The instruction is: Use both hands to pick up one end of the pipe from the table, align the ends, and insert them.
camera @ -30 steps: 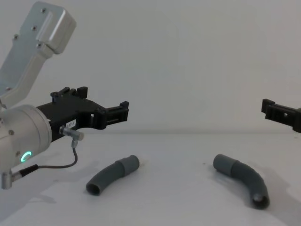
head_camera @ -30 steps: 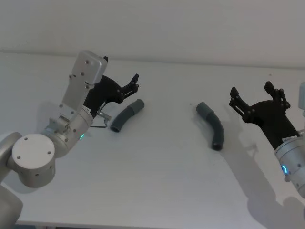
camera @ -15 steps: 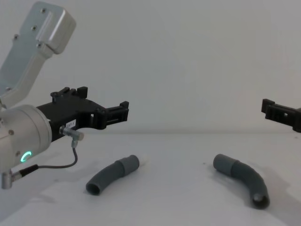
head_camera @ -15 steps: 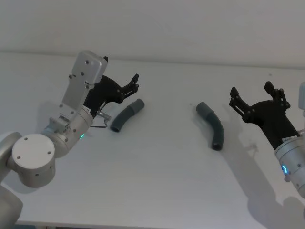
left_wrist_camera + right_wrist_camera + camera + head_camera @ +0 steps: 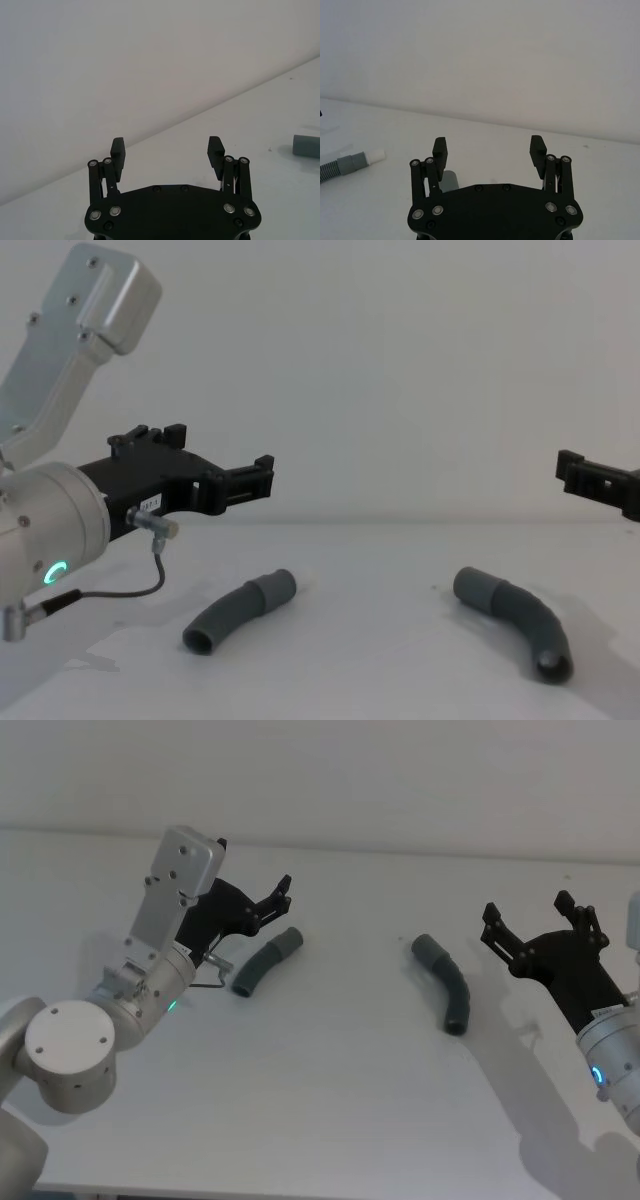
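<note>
Looking across the table (image 5: 330, 1110), I have both halves lying flat and well apart. The left pipe piece (image 5: 264, 963) is toward my left, and the right pipe piece (image 5: 446, 983) is toward my right. Neither is touched yet.

The left gripper (image 5: 283, 894) hovers just beside the far end of the left pipe piece, raised off the surface, with its jaws apart and empty. The right gripper (image 5: 527, 910) hangs to the right of the right pipe piece, also raised, jaws apart and holding nothing.

The inner ends face each other across the gap: the left cuff (image 5: 289, 940) and the right cuff (image 5: 427, 950). From the right wrist camera I can make out a white tip (image 5: 376, 155) on a cuffed end, which I take to be the left piece's plug.

These look light, so weight is no worry. I expect the ribbed middles to flex, while the smooth cuffs look stiffer and possibly slick. I would grip each piece on the ribs just behind its inner cuff. That should leave the mating ends free and keep them from drooping. Being curved, either piece may pivot on the table as the fingers close.
</note>
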Robot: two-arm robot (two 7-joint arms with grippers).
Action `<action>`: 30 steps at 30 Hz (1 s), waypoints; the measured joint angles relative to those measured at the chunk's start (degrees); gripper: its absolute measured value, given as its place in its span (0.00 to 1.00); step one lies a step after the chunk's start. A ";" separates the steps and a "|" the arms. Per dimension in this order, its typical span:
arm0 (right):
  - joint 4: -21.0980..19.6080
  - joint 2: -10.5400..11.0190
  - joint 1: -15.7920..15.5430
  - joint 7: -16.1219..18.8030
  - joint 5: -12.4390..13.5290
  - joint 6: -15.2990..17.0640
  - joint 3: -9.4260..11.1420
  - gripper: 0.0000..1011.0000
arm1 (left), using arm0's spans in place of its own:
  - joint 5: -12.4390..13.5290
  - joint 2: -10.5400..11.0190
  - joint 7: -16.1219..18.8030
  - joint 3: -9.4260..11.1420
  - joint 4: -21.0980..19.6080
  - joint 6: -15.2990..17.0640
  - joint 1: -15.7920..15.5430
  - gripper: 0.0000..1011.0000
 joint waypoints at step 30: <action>0.00 0.00 0.00 0.01 0.00 0.00 0.00 0.99 | -1.22 0.79 -1.90 -0.40 -1.31 5.03 0.01 0.99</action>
